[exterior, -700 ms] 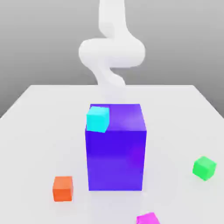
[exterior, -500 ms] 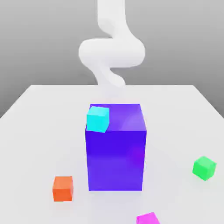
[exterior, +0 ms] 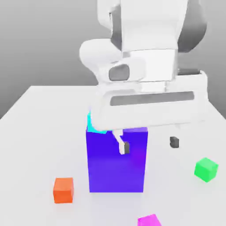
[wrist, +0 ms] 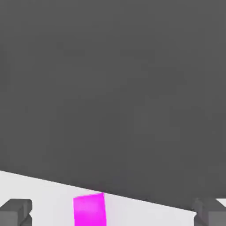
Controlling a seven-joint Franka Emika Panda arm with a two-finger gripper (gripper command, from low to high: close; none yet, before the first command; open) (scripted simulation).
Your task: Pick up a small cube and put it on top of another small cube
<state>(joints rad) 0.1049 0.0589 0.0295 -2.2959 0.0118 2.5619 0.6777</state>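
The white robot arm's gripper (exterior: 149, 145) hangs with its dark fingertips spread wide and nothing between them, in front of a tall blue-violet block (exterior: 117, 165) on the white counter (exterior: 35, 132). A small cyan cube (exterior: 92, 126) sits on the block's top corner, at the exterior view's left. Small orange (exterior: 63, 190), green (exterior: 206, 169) and magenta (exterior: 148, 220) cubes lie apart on the counter.

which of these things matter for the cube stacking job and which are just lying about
For the job:
- open two-finger gripper, holding nothing
- small orange cube
- small green cube
- small magenta cube
- small cyan cube, partly hidden by the hand, on the big block

Lying about:
- large blue-purple block
- white table
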